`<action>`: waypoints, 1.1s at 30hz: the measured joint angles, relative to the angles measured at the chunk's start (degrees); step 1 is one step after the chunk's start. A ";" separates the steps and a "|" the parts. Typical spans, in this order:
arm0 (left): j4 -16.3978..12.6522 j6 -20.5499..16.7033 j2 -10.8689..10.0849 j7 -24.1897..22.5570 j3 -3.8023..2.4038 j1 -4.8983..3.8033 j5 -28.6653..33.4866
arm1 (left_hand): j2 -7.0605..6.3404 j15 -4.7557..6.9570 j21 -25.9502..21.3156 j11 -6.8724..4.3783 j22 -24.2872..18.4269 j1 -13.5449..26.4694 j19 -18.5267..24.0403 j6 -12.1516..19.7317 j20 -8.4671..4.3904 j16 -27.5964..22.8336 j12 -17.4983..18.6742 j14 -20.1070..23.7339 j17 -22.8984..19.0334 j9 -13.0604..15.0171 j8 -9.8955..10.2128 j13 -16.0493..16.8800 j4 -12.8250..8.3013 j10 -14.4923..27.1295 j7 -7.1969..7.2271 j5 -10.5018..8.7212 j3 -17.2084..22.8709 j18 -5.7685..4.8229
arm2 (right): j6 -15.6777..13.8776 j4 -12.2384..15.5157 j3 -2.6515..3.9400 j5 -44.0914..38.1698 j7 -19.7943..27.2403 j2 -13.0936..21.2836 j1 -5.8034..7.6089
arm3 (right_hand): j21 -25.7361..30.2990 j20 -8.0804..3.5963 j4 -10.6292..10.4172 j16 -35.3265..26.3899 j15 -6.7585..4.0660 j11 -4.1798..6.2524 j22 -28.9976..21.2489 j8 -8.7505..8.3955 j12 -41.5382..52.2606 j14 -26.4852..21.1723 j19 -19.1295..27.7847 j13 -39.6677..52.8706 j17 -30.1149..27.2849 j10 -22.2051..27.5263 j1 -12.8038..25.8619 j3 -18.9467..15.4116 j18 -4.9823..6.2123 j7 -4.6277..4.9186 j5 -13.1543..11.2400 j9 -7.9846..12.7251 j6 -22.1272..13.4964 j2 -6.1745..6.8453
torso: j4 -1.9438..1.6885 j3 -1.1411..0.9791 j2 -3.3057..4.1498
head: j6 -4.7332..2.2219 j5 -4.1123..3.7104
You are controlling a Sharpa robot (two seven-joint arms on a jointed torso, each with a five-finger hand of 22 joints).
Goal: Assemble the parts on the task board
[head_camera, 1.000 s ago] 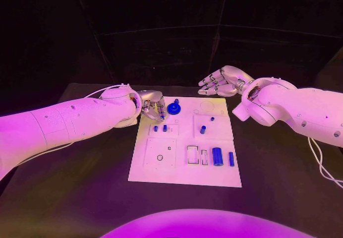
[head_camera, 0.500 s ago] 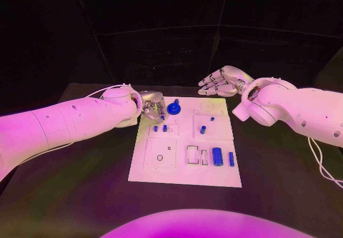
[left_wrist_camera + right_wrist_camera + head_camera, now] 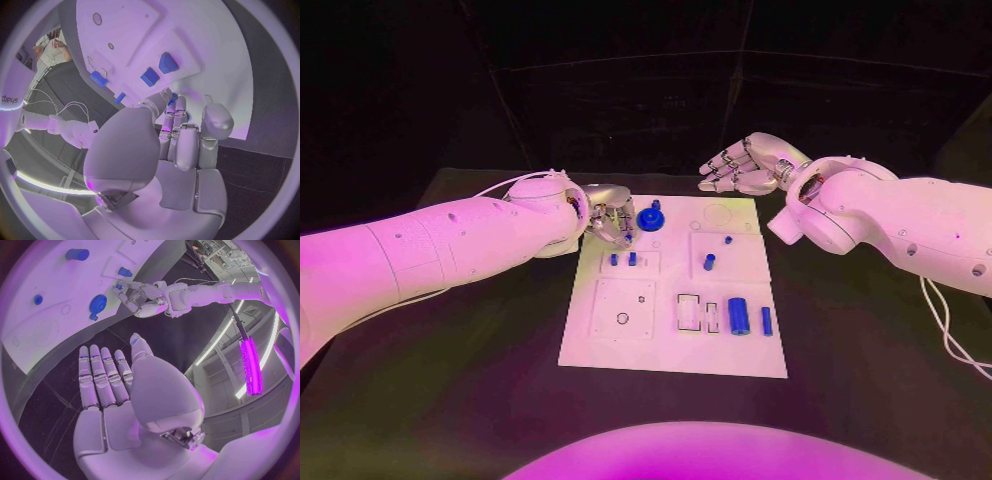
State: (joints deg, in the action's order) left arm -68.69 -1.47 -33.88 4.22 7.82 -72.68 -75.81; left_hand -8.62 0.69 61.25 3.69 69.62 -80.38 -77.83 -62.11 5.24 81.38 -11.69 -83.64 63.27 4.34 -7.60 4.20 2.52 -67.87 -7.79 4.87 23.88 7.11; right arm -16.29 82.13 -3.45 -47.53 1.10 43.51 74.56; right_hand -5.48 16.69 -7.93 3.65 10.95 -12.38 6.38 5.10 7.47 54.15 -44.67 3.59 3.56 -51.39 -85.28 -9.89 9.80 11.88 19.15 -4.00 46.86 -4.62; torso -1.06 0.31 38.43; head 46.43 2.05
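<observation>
Silver fingers of the left hand (image 3: 607, 217) curl down over the far left corner of the white task board (image 3: 625, 350), just beside a round blue part with a knob (image 3: 651, 219). In the left wrist view, the fingertips (image 3: 170, 107) point at the board close together, and a sliver of blue shows right at them; whether they pinch a small part or merely touch the board cannot be told.

The right hand (image 3: 744, 163) hovers above the table beyond the board's far edge, fingers straight and slightly apart, holding nothing and touching nothing.

Outward across the board, two short blue pegs (image 3: 622, 259) stand near the left hand, a blue peg (image 3: 708, 262) stands in the middle right panel, and a blue cylinder (image 3: 738, 316) and a thin blue bar (image 3: 766, 320) sit at the near right.

The step in hand looks like seating or picking a small part at the far left corner. Doing it well probably means keeping the fingertips upright over the spot, moving slowly, and not nudging the round blue part alongside.
</observation>
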 measured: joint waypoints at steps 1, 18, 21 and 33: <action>0.00 0.00 0.02 0.00 0.00 0.00 0.00 | -0.18 0.00 0.00 0.14 0.00 0.18 0.00 0.29 0.00 0.00 0.22 0.00 0.00 -0.07 0.28 0.02 0.00 0.14 -0.05 0.00 0.00 0.00 | 0.00 0.00 0.00 0.00 0.00 0.00 0.00 | 0.00 0.00 0.00 0.00 0.00 0.00 0.00 0.00 0.00 0.00 0.00 0.00 0.00 0.00 0.00 0.00 0.00 0.00 0.00 0.00 0.00 0.00 | 0.00 0.00 0.00 | 0.01 -0.01; 0.19 0.60 -0.02 0.56 0.01 0.01 -0.06 | -1.18 -0.63 -1.11 1.33 -0.23 1.70 0.60 5.21 0.60 -0.39 2.33 0.59 -1.09 -0.59 3.57 -0.04 0.27 2.98 -0.90 0.00 -0.76 0.01 | 0.12 0.00 0.00 0.00 -0.02 0.14 0.00 | 0.00 -0.21 0.19 0.00 0.00 0.00 -0.06 0.00 0.00 0.00 -0.21 0.00 0.00 0.00 0.00 0.19 0.00 0.03 0.00 0.00 0.03 0.00 | 0.00 -0.01 -0.01 | 0.06 -0.09; 0.05 0.49 -0.28 0.57 0.01 0.01 -0.06 | -1.18 -0.82 -1.11 1.33 -0.23 1.70 0.60 5.57 0.60 -0.39 2.36 0.40 -1.09 -0.59 3.60 -0.04 0.23 3.23 -0.82 0.00 -1.11 0.00 | 0.16 0.02 0.00 -0.11 -0.04 0.34 0.00 | 0.00 -0.12 0.76 0.00 -0.54 0.13 -0.16 0.00 0.00 0.54 -0.31 0.00 0.00 -0.13 0.00 0.29 0.00 0.07 0.00 0.00 0.59 0.00 | -0.02 -0.01 -0.01 | 0.04 -0.09; -1.42 -2.48 -3.05 -0.21 -0.01 0.03 0.82 | -1.81 -1.65 -4.67 2.12 -2.22 2.33 1.50 7.61 1.58 -1.09 3.28 0.82 -3.01 -0.44 3.81 -0.04 0.25 7.84 -0.64 0.00 -4.92 0.01 | 0.34 -0.75 0.00 -2.91 -0.48 1.55 0.00 | -2.18 -1.86 4.63 2.55 -3.15 2.30 0.28 0.18 0.67 9.43 -7.05 0.00 0.44 -5.59 -1.23 1.44 0.00 1.06 0.03 -0.05 4.98 -0.33 | -0.03 -0.01 -0.04 | -0.07 -0.27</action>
State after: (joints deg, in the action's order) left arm -70.11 -3.95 -36.93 4.01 7.81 -72.65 -74.99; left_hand -10.43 -0.95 56.57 5.81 67.41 -78.05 -76.33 -54.50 6.82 80.29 -8.41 -82.83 60.26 3.91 -3.79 4.16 2.77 -60.04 -8.43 4.87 18.96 7.12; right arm -15.95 81.38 -3.45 -50.44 0.62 45.06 74.56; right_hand -7.67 14.82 -3.30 6.20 7.80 -10.08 6.66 5.29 8.15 63.59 -51.72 3.59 4.00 -56.98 -86.52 -8.45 9.80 12.94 19.18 -4.04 51.84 -4.95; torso -1.09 0.30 38.39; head 46.36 1.78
